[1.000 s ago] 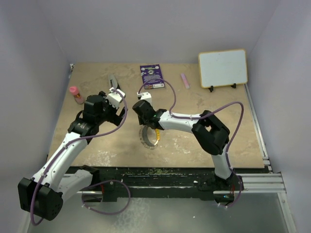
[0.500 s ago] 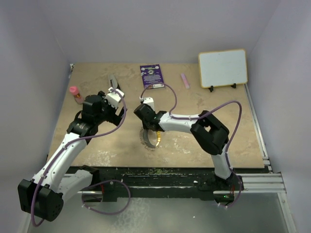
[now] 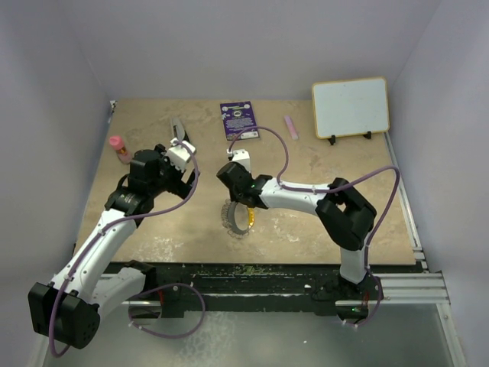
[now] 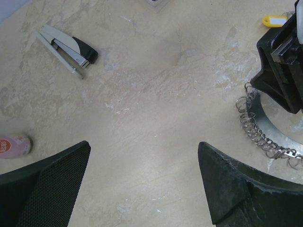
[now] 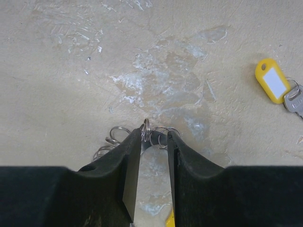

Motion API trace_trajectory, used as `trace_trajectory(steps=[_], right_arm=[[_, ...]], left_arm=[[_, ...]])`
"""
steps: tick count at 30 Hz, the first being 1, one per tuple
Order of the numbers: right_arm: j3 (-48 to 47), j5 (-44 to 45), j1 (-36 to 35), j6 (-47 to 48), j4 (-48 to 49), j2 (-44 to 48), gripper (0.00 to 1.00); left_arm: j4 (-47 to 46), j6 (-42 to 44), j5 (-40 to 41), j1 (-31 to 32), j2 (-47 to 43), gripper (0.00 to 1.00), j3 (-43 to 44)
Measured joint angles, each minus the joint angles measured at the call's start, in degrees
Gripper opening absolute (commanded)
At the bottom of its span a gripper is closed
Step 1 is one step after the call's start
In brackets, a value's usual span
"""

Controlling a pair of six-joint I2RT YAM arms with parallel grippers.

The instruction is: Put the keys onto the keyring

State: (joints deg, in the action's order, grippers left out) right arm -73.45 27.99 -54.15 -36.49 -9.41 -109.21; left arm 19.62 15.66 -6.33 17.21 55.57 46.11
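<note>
Beaded silvery keyring (image 4: 258, 135) lies curled on the mottled beige table (image 3: 321, 153), with a yellow-headed key (image 5: 272, 85) near it. Right gripper (image 5: 154, 135) straddles one small wire loop, its black jaws narrowly apart; whether they pinch it is unclear. Left gripper (image 4: 143, 146) hovers, spread wide. Plain lilac walls (image 3: 229, 46) enclose the table.
</note>
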Motion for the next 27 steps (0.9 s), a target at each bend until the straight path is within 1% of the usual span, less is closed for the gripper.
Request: trace_trajectory(steps=[4,7,17,27], right_arm=[[0.31,-0.52,-0.24,0.11,1.03,0.33,0.23],[0.31,-1.20,-0.33,0.17,1.68,0.31,0.20],[0.28,-2.82,-0.83,-0.94,2.19,-1.31,0.24],[0.28,-3.52,-0.87,-2.10,1.95,-3.69,0.25]], left_arm=[[0.33,0.00,-0.42,-0.28,0.02,0.98,0.00],[0.55,0.00,-0.55,-0.35,0.02,0.98,0.00],[1.03,0.00,-0.98,-0.70,0.02,0.98,0.00],[1.05,0.00,-1.03,-0.76,0.02,0.98,0.00]])
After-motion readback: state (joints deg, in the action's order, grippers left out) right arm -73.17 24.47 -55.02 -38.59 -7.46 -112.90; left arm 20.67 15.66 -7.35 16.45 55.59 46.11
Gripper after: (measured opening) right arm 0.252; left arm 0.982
